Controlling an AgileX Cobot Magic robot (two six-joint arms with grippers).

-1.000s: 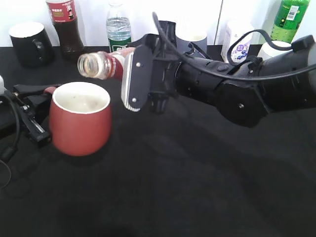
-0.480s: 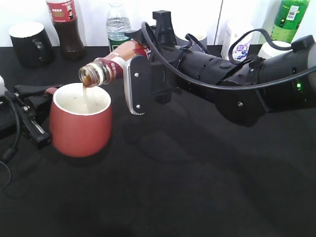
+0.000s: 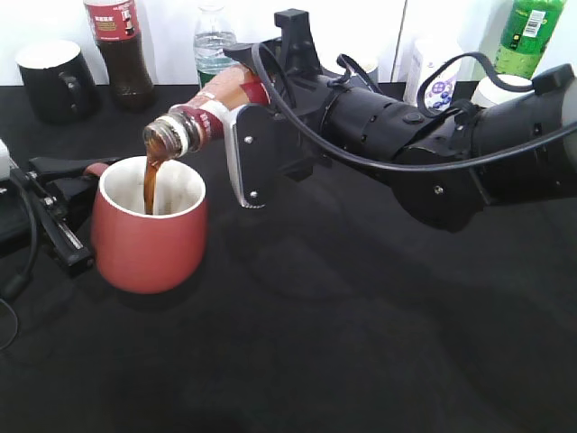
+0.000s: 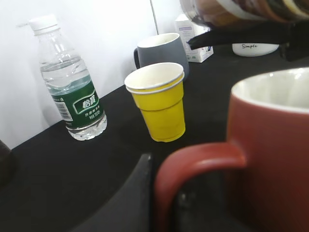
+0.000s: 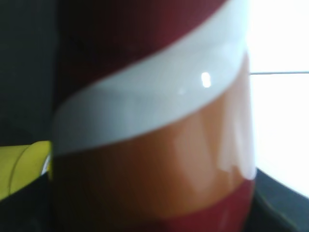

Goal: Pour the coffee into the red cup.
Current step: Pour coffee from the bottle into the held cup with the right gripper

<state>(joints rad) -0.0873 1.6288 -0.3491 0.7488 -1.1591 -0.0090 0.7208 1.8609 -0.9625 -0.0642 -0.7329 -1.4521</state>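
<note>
Right gripper (image 3: pixel 242 135) clamped on the curvy orange-brown coffee bottle (image 3: pixel 212 113), tilted mouth-down above the squat dull-red ceramic cup (image 3: pixel 150 225); a dark brown stream of coffee (image 3: pixel 151 185) falls into its white interior.

Count, exterior view: one red cup, one black mug (image 3: pixel 54 79), one dark cola bottle with a red label (image 3: pixel 119 50), one green bottle (image 3: pixel 527 34), two black arms. The left wrist view shows one yellow paper cup (image 4: pixel 158 101), one grey mug (image 4: pixel 161 50) and a clear water bottle with a green label (image 4: pixel 70 79) bearing unreadable white characters; a white item at back reads "Simple". There, a finger of the left gripper (image 3: pixel 56 212) sits beside the cup's handle (image 4: pixel 193 169); the gripper is clamped on the handle. The right wrist view shows the bottle's blurred red, white and orange-brown swirls and a yellow cup's edge.
</note>
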